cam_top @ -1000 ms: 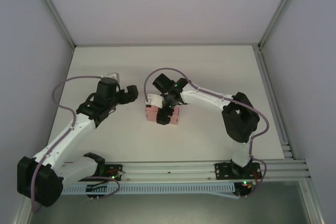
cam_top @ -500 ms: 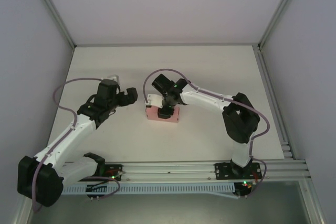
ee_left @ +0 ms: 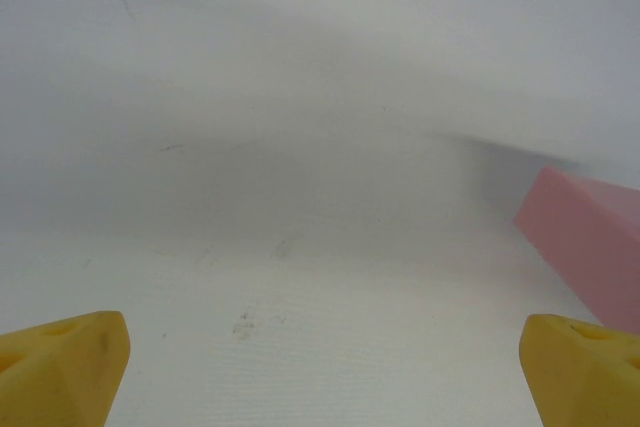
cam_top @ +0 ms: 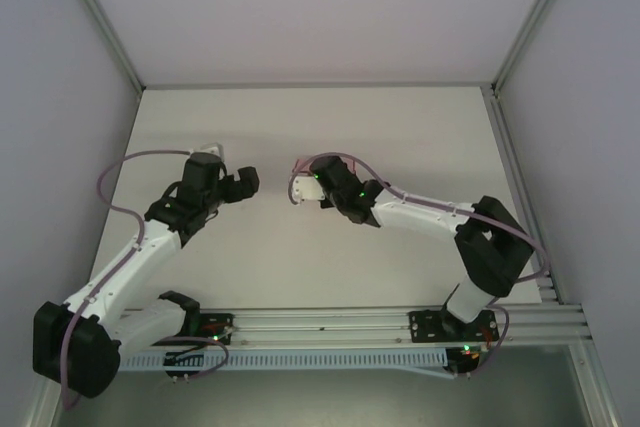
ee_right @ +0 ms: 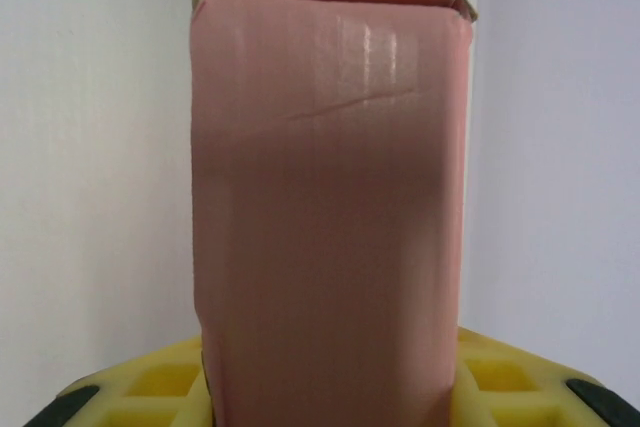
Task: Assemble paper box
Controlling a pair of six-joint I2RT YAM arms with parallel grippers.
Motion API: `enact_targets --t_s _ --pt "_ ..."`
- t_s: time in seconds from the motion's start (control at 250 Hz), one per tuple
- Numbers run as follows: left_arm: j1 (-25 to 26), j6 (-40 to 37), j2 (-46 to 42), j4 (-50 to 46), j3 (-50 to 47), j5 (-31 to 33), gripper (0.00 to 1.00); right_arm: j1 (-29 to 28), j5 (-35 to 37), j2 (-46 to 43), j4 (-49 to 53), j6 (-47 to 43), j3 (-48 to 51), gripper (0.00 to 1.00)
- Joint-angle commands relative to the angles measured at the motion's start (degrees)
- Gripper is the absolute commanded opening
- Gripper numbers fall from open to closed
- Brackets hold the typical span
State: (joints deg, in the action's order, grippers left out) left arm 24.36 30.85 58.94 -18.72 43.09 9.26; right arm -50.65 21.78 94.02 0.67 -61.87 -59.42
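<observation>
The pink paper box [ee_right: 330, 197] is a closed rectangular carton with a faint crease across its face. It stands up between the yellow fingers [ee_right: 520, 387] of my right gripper [ee_right: 330, 402], which is shut on its lower part. From above, the right gripper [cam_top: 305, 190] is at the table's middle, and the box is partly hidden beneath the wrist. My left gripper [cam_top: 246, 182] faces it from the left, a short gap away. Its yellow fingertips [ee_left: 60, 362] stand wide apart with nothing between them. A corner of the pink box [ee_left: 590, 242] shows at the right of the left wrist view.
The white table [cam_top: 400, 137] is bounded by grey walls, with a metal rail [cam_top: 330, 322] along the near edge. Both arms' cables [cam_top: 130, 162] loop above them.
The box rested on the table under the right gripper. Now the right gripper has lifted and turned it, and the right arm's elbow has swung right. The left gripper has barely moved.
</observation>
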Motion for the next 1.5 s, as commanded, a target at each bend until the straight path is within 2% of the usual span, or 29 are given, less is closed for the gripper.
enact_targets --t_s 0.0,0.136,0.268,0.435,0.523,0.587,0.671,0.767,1.022,1.17,1.29,1.386,1.497 --pt "-0.5 -1.1 -0.8 0.3 -0.3 1.5 1.00 1.5 2.0 2.7 -11.6 -6.9 1.8 0.33" --pt "-0.6 -1.0 -0.8 0.3 -0.5 1.7 1.00 1.7 0.5 4.8 -19.7 -7.8 6.4 0.33" --pt "-0.7 -1.0 -0.7 0.1 -0.3 1.9 1.00 1.8 0.3 6.4 -19.0 -5.3 8.2 0.42" --pt "-0.7 -1.0 -1.0 -0.1 -0.4 1.9 1.00 2.1 -1.2 6.6 -17.6 -2.4 10.3 0.45" --pt "-0.7 -0.8 -1.1 0.0 -0.6 1.9 1.00 2.0 -3.6 5.7 -8.6 0.8 8.3 0.60" --pt "-0.7 -0.9 -1.1 0.1 -0.7 1.4 1.00 2.1 -5.8 5.1 -1.6 3.0 6.3 0.78" --pt "-0.7 -0.9 -1.2 0.2 -0.6 1.0 1.00 2.1 -7.9 3.7 1.9 4.3 6.0 1.00" --pt "-0.7 -1.2 -1.1 0.6 -0.6 1.0 1.00 2.1 -11.0 1.7 3.9 6.0 5.9 1.00" --pt "-0.7 -2.9 -1.5 1.1 -0.1 0.6 1.00 2.1 -21.9 -4.9 21.1 10.0 -1.7 1.00" --pt "-0.7 -4.9 -2.9 3.2 0.0 0.7 1.00 3.6 -25.6 -12.6 18.5 11.7 -1.4 1.00" --pt "-0.7 -7.7 -4.5 6.2 0.1 3.7 1.00 6.7 -29.2 -19.6 10.5 15.2 1.5 1.00" --pt "-0.7 -11.0 -5.7 9.9 -0.2 7.9 1.00 9.4 -25.2 -23.7 3.3 20.9 4.1 1.00" --pt "-0.9 -14.4 -6.6 17.9 -2.6 15.2 1.00 15.0 -13.8 -26.2 -4.5 36.7 6.3 1.00"
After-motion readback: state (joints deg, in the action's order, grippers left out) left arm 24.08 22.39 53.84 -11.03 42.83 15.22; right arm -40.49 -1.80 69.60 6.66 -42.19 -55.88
